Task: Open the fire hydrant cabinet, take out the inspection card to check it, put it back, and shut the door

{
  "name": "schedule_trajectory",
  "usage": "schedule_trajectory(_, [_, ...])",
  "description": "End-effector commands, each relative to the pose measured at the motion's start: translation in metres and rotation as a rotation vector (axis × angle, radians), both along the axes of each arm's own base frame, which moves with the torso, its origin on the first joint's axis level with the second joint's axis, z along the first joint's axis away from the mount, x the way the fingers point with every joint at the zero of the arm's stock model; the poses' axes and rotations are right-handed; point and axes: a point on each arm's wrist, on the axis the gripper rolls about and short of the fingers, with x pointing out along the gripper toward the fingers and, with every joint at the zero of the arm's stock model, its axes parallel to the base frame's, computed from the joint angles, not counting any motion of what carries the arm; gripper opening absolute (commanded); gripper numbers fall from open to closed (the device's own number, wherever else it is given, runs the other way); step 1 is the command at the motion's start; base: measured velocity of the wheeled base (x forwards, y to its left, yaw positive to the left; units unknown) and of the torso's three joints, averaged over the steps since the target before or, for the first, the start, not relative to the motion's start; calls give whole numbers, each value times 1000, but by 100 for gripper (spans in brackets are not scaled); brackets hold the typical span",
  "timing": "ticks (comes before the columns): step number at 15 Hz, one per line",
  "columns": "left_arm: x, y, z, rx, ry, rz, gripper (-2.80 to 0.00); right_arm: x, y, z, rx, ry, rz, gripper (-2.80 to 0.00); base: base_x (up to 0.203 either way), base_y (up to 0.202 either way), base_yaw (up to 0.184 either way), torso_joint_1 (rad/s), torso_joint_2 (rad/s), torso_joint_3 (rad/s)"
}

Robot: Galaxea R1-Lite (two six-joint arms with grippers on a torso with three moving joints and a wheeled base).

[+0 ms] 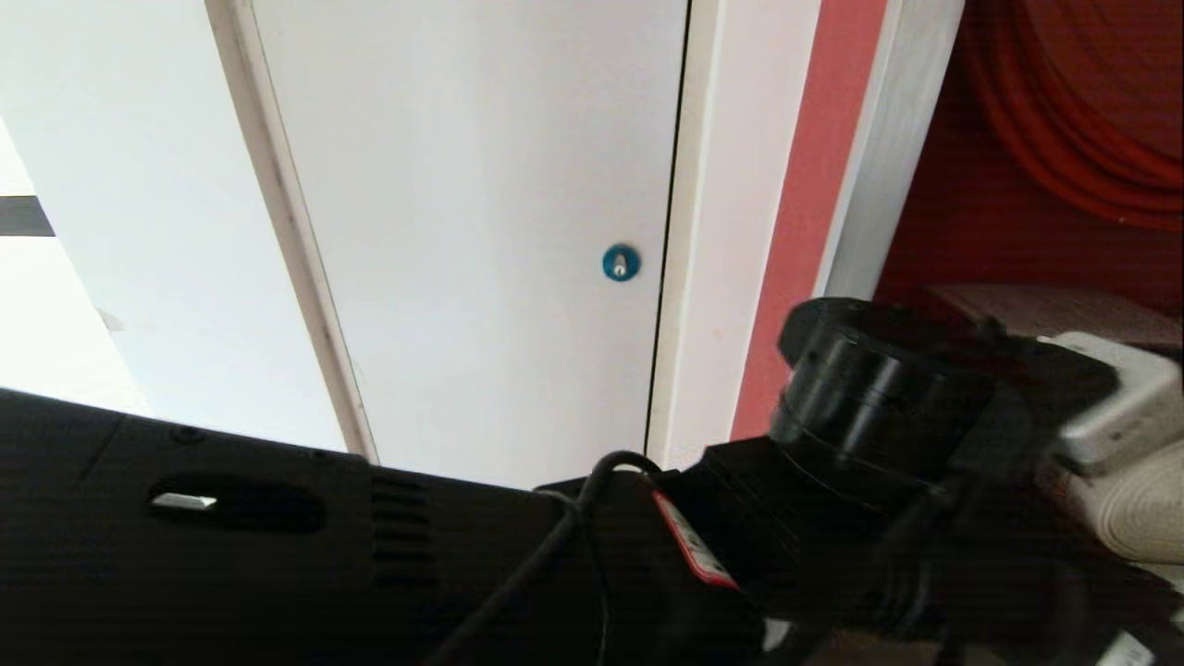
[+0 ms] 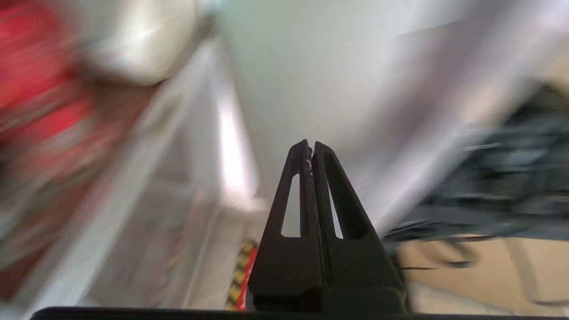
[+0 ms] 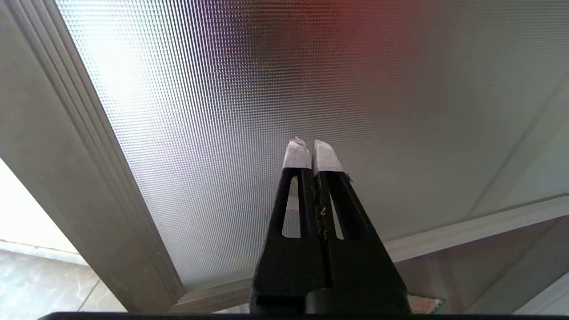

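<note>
Left gripper (image 2: 310, 146): shown in the left wrist view with both black fingers pressed flat together, nothing between them; the surroundings there are smeared, so the surface faced is read only as a pale wall or panel with red and white shapes at the upper left of that frame. The left arm (image 1: 888, 398) is recorded at the lower right of the head view, reaching toward the fire hydrant cabinet (image 1: 1017, 166), whose red interior and coiled red hose (image 1: 1082, 120) fill the upper right corner, bounded by a brushed silver frame (image 1: 879, 157); the interior being exposed, the cabinet is judged open. A white rolled hose (image 1: 1138, 499) is noted at the right edge, just beside the arm. Right gripper (image 3: 311, 149): fingers closed together, tips wrapped in white tape, empty, held before a ribbed tinted glass pane in a metal frame, taken to be the door (image 3: 266, 89); whether contact is made cannot be told. Grey-white panel (image 1: 481, 231) with round blue lock (image 1: 621, 263): centre of the head view, not part of the task. Inspection card: not visible in any view; its whereabouts cannot be stated.
</note>
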Motion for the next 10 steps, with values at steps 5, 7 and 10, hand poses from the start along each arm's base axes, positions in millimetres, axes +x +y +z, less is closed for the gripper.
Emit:
schedule_trajectory(5, [82,70,-29,109,56,246,-280,0,0,0,0,-2,1,-280,0,0,0,0,0,0])
schedule_trajectory(7, [93,107,-38,160,60,322,-280,0,0,0,0,-2,0,-280,0,0,0,0,0,0])
schedule_trajectory(10, [94,177,-35,197,42,451,-280,0,0,0,0,-2,0,-280,0,0,0,0,0,0])
